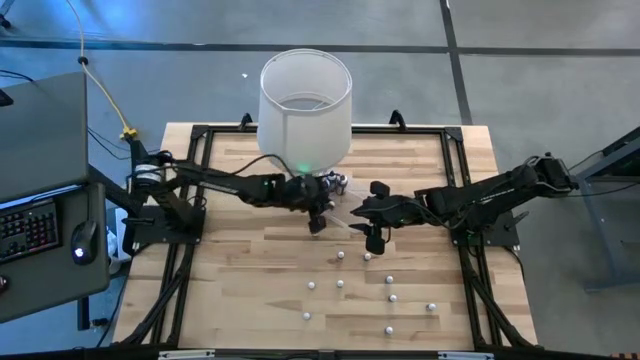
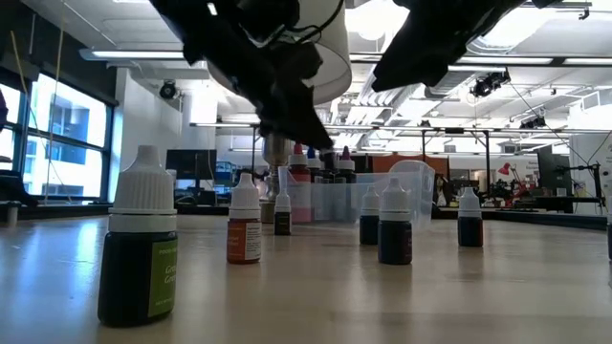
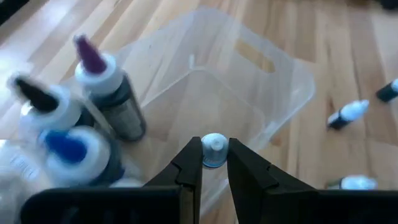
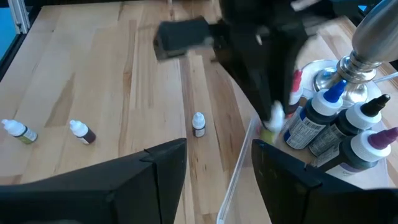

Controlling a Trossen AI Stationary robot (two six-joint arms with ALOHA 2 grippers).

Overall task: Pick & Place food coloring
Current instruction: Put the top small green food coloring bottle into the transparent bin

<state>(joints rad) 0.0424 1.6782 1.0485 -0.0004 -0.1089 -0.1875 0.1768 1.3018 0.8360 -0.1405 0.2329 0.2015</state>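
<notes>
My left gripper (image 1: 318,222) (image 3: 214,160) is shut on one small white-capped food coloring bottle (image 3: 214,149), above the clear plastic tub (image 3: 255,93) near the table's middle. My right gripper (image 1: 372,232) (image 4: 217,171) hovers open just to the right of it, with nothing between its fingers. Several more food coloring bottles (image 1: 340,284) (image 2: 140,248) (image 4: 198,124) stand or lie loose on the wooden table (image 1: 230,290) toward the near edge. My left gripper pinches the small bottle between its two fingertips at its white cap end (image 3: 214,143). The fingers slant down from the table's left. The bottle (image 4: 272,121) is lifted clear of the table, over the tub's edge.
A big white lampshade (image 1: 305,100) rises at the far middle, its metal base (image 4: 367,37) beside the tub. Larger bottles with coloured tips (image 3: 106,93) (image 4: 329,118) stand next to the tub. A keyboard and mouse (image 1: 30,228) lie off the table's left side.
</notes>
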